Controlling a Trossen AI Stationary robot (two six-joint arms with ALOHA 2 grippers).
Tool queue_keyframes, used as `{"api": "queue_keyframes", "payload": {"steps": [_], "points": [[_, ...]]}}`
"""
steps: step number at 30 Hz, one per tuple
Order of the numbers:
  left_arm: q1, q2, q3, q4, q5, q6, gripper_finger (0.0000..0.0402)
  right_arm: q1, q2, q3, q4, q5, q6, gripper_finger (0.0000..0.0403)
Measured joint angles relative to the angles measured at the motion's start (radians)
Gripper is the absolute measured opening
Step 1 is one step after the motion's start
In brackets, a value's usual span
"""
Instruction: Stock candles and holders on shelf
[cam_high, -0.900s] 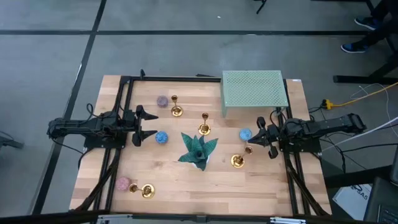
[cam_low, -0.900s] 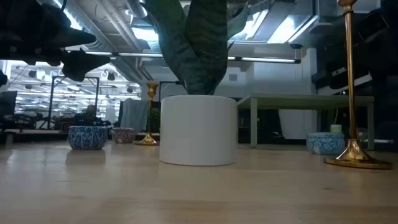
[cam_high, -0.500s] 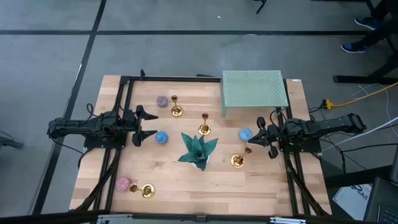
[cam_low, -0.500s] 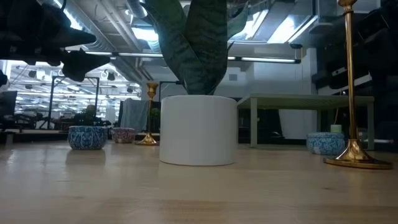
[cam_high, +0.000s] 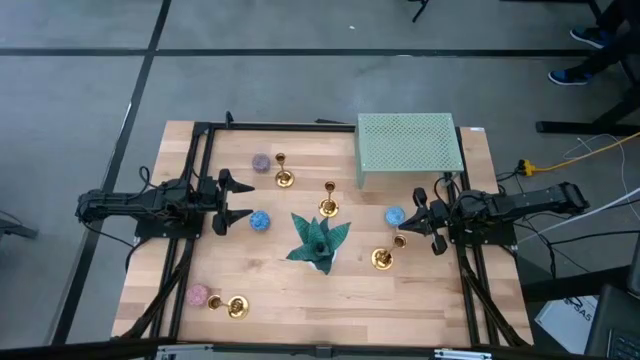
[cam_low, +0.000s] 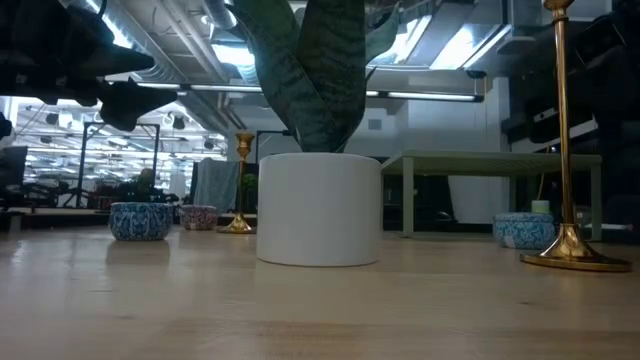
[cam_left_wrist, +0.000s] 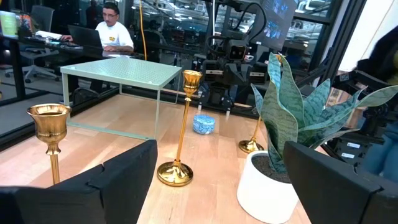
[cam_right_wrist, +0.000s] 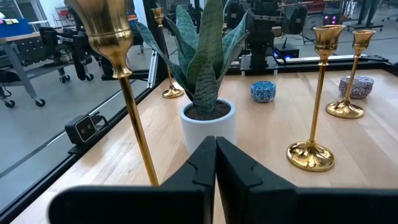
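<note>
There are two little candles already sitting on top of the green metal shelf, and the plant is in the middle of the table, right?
Not quite. The high view shows the pale green perforated-metal shelf has nothing on top. All four small round speckled candles sit on the wooden table. The teal spiky plant in its white pot is in the middle, as you said.

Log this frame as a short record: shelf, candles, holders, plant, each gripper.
shelf: top bare, far right of table
candles: mauve, blue, blue, pink, all on the table
holders: four upright on the table
plant: mid-table
left gripper: open, empty, near a blue candle
right gripper: shut, empty, by the other blue candle
</note>
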Motion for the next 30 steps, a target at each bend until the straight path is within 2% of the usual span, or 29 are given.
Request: {"api": "queue_keyframes", "payload": {"steps": [20, 21, 26, 30], "points": [[0.0, 0.0, 0.0, 0.0, 0.0, 0.0, 0.0345, 0.0, 0.0, 0.0, 0.0, 0.0, -0.004, 0.0014], [0.0, 0.0, 0.0, 0.0, 0.0, 0.0, 0.0345, 0.0, 0.0, 0.0, 0.0, 0.002, -0.031, 0.0014], [0.0, 0.0, 0.0, 0.0, 0.0, 0.0, 0.0345, -0.001, 0.0, 0.0, 0.0, 0.121, -0.413, 0.0014], [0.0, 0.0, 0.0, 0.0, 0.0, 0.0, 0.0345, -0.001, 0.0, 0.0, 0.001, 0.141, -0.468, 0.0014]]}}
